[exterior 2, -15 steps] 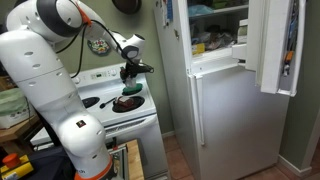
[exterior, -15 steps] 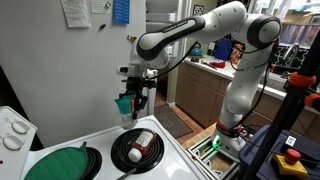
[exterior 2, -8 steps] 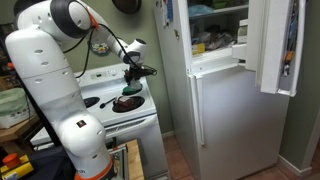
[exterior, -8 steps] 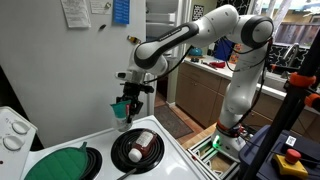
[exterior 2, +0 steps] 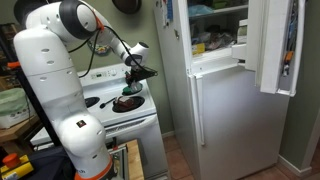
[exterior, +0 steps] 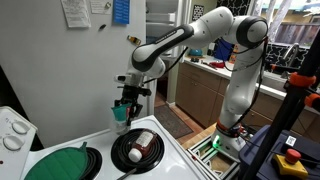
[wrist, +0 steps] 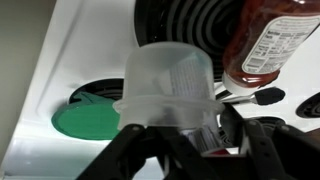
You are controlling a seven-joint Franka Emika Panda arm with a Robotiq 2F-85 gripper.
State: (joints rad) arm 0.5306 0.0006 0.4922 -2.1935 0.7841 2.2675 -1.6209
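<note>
gripper [exterior: 121,108] hovering over stove [exterior: 100,136] | fingers clamping a clear plastic cup [wrist: 168,85] | ketchup bottle [wrist: 268,45] lying on burner [exterior: 120,158] below

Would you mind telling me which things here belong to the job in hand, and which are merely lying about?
In hand:
plastic cup, gripped by the jaws

Lying about:
ketchup bottle and green disc, both on the stove
fridge

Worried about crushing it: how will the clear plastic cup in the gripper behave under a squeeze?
The cup looks thin and translucent, so it is probably light and may buckle under a hard squeeze. Its smooth, tapered wall could slip in the gripper.
</note>
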